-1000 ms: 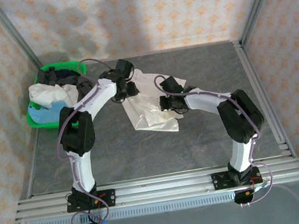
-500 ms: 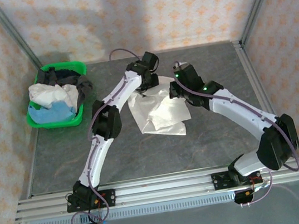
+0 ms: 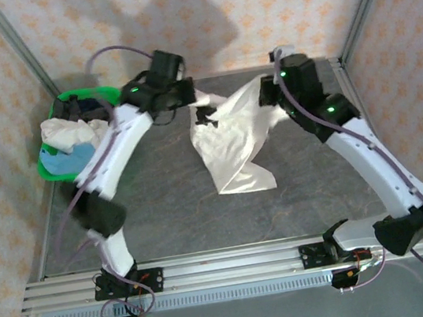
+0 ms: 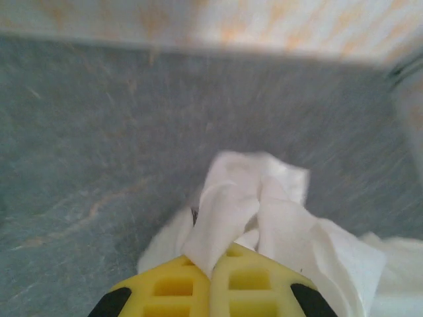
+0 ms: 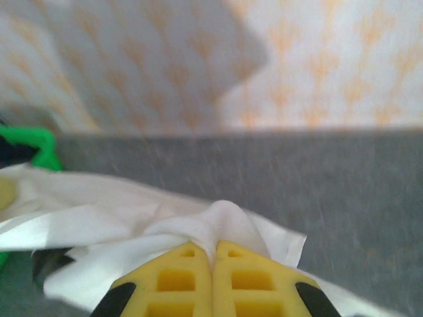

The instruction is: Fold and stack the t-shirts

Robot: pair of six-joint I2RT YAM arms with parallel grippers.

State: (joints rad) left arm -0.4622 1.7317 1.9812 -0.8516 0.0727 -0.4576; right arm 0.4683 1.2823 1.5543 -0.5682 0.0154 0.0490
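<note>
white t-shirt [image 3: 234, 141] stretched between both claws, toward 12 o'clock over counter [image 3: 163, 205], lower end draped on surface, left claw [image 4: 210, 263] clamped on one bunched edge, right claw [image 5: 213, 249] clamped on another, green basket [image 3: 86, 92] at 10 o'clock

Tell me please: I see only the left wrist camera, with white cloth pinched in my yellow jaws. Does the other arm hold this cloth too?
Observer: Yes. The right gripper has its jaws shut on another edge of the same white t-shirt.
Operator: Is the shirt fully off the table?
Observer: No. It hangs between the left gripper and the right one, and its lower end seems to rest on the table near the middle.
Operator: And what is left to fold?
Observer: The other t-shirts, white, light blue and black, piled in the green basket at the far left corner.
</note>
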